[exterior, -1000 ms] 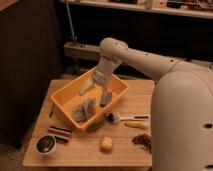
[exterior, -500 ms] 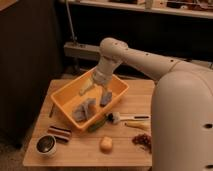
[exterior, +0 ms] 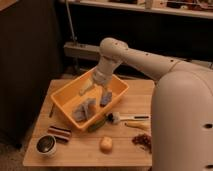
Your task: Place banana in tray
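The banana lies on the wooden table just right of the tray, below the brush handle; it is small, dull yellow and slightly curved. The tray is a large yellow-orange bin at the table's middle left. My gripper hangs over the inside of the tray, its fingers spread open and pointing down, with nothing between them. A grey crumpled object rests in the tray below the gripper. The banana is well apart from the gripper, to its lower right.
A brush lies beside the tray's right corner. A dark green cucumber leans at the tray's front edge. A round yellow-orange fruit, a dark bowl, a striped bar and reddish grapes sit along the front.
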Action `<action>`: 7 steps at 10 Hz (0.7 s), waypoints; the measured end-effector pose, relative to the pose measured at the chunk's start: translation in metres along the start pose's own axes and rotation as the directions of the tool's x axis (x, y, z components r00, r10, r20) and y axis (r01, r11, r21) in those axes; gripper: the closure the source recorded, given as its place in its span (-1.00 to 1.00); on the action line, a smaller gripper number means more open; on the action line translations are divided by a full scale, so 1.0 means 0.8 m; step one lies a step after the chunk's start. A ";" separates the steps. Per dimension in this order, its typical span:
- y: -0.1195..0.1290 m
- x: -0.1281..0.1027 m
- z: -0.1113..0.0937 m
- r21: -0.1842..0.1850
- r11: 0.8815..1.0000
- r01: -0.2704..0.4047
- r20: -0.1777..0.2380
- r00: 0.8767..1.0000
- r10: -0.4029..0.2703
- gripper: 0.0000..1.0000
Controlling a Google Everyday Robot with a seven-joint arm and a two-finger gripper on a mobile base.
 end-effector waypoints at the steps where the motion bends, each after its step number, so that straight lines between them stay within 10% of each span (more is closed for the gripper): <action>1: 0.000 0.000 0.000 0.000 1.000 0.000 0.000 1.000 0.000 -0.60; 7: 0.000 0.004 -0.001 0.020 1.000 0.010 -0.003 1.000 -0.010 -0.60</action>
